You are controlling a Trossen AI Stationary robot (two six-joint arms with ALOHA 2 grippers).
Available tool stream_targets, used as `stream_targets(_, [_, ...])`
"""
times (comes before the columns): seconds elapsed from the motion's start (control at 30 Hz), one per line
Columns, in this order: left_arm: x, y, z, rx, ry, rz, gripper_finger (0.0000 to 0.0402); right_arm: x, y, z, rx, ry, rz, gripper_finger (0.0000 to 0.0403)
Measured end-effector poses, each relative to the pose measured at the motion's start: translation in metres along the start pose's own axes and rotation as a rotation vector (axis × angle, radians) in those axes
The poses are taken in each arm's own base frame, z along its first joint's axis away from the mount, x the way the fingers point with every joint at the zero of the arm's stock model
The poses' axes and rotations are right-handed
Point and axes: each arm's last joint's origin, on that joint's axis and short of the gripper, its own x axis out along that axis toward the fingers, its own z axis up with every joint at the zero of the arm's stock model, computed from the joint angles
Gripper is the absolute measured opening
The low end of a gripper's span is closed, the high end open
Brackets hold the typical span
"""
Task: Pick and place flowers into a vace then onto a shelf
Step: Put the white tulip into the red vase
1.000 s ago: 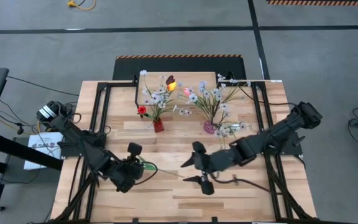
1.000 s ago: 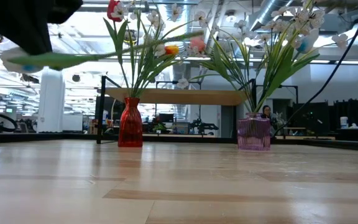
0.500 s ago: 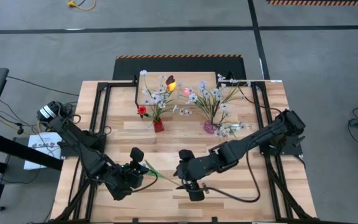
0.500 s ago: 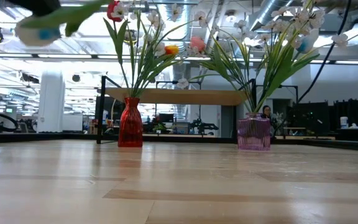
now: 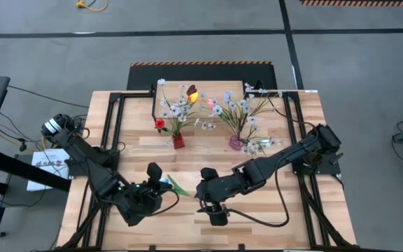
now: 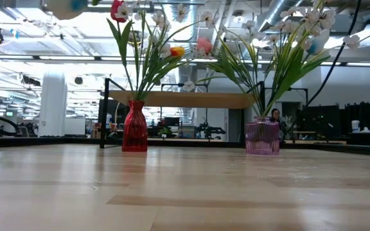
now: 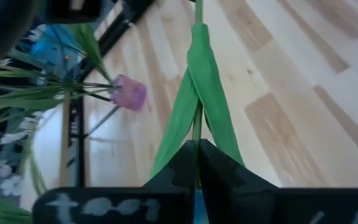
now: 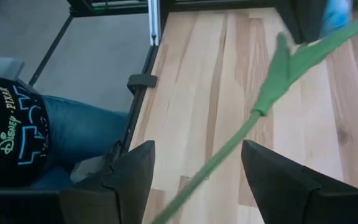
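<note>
Arms reach in low over the table's [image 5: 292, 217] near half from its two side edges. The left gripper [image 5: 161, 190] points toward the table's middle with its fingers [image 7: 178, 165] pressed together on the green stem of a flower [image 7: 199, 99], whose long leaves stretch out ahead of it above the wood. The right gripper [image 5: 207, 203] faces it from just beside, elbow bent back toward the right edge, its fingers [image 8: 132, 171] spread wide with the same stem [image 8: 229, 146] running between them, untouched as far as can be seen. Toward the far edge stand a red vase [image 6: 134, 126] and a pink vase [image 6: 262, 136], both full of flowers, in front of the shelf [image 6: 178, 99]. Beyond the table's edge, a person's leg in jeans [image 8: 67, 127] shows.
</note>
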Motion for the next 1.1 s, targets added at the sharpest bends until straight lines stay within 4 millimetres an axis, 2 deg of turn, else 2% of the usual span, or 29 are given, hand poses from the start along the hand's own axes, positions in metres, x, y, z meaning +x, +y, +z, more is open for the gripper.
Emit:
stream_targets(0.13, [0.001, 0.004, 0.002, 0.009, -0.002, 0.013, 0.0, 0.001, -0.001, 0.0, 0.002, 0.002, -0.003, 0.0221])
stream_targets(0.27, [0.001, 0.004, 0.004, 0.016, -0.016, 0.014, 0.0, 0.001, -0.001, 0.0, -0.003, 0.002, -0.006, 0.0183])
stream_targets(0.37, [0.001, 0.004, 0.005, 0.012, -0.022, 0.015, 0.0, 0.001, -0.002, -0.001, -0.006, 0.006, -0.013, 0.0133])
stream_targets(0.53, [0.0, 0.004, 0.007, 0.016, -0.038, 0.017, 0.0, 0.001, -0.01, -0.003, 0.004, 0.042, -0.039, 0.0024])
stream_targets(0.57, [0.0, 0.004, 0.007, 0.02, -0.041, 0.017, 0.0, 0.001, -0.011, -0.004, 0.005, 0.051, -0.051, 0.0013])
stream_targets(0.9, [-0.002, 0.004, 0.012, 0.049, -0.076, 0.061, 0.0, 0.0, -0.013, -0.006, 0.009, 0.069, -0.091, 0.0004])
stream_targets(1.1, [-0.016, 0.008, 0.026, 0.045, -0.138, 0.127, 0.0024, 0.0, -0.014, -0.005, 0.012, 0.055, -0.101, 0.0003])
